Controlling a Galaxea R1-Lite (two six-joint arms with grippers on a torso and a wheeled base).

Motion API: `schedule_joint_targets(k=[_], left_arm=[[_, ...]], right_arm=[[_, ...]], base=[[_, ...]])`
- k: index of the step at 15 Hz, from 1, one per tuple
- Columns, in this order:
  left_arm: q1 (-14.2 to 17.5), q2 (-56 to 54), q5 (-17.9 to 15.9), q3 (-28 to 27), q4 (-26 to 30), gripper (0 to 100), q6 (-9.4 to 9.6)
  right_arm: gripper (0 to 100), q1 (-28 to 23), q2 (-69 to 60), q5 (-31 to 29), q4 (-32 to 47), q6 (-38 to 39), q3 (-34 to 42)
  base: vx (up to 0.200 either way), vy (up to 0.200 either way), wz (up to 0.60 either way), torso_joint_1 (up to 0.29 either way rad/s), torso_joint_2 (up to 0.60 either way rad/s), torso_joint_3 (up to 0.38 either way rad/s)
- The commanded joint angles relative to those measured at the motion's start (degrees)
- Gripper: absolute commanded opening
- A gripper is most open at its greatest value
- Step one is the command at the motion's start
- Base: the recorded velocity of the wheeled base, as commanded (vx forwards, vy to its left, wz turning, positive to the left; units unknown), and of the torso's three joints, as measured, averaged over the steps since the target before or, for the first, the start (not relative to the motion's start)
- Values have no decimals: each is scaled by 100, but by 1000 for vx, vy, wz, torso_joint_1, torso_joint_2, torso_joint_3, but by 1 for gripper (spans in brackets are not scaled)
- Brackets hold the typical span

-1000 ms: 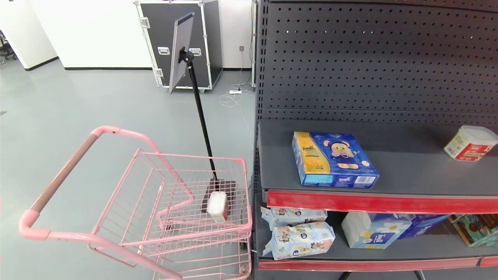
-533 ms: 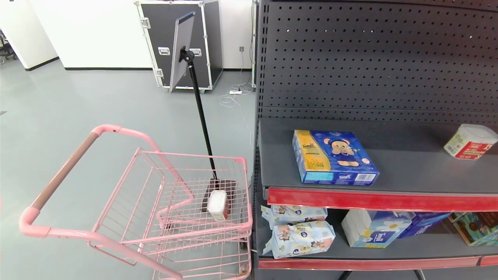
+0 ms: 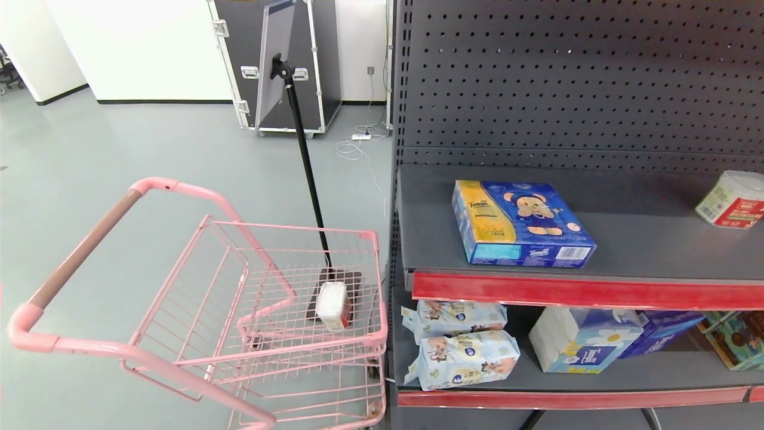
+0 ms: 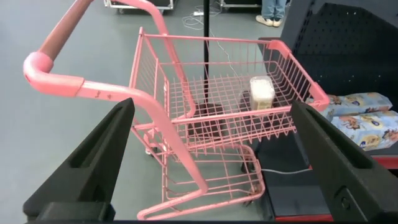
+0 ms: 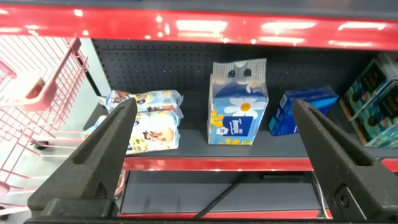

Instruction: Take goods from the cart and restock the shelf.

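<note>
Cart (image 3: 33,340): one pack (image 3: 333,306) lay unpicked ahead of left gripper (image 4: 214,158), fingers (image 4: 102,152) spread; right gripper (image 5: 214,162) likewise spread, empty, facing shelf (image 3: 644,251).

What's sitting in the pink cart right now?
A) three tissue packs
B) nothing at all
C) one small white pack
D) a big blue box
C: one small white pack stands alone in the cart, while the blue box lies on the shelf.
</note>
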Motion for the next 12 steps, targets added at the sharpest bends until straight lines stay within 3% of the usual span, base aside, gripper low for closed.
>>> schedule_joint_targets(k=[1,6,12], left_arm=[[-3,7,4,0,0,100,-1],[-3,7,-5,0,0,100,8],[-3,7,-14,0,0,100,8]], right_arm=[[100,1,6,-2,-1,-7,0],[100,1,6,-2,-1,-15,0],[100,1,6,-2,-1,-33,0]], base=[[0,0,0,-134,378,227],[0,0,0,-151,423,260],[0,0,0,-174,540,361]])
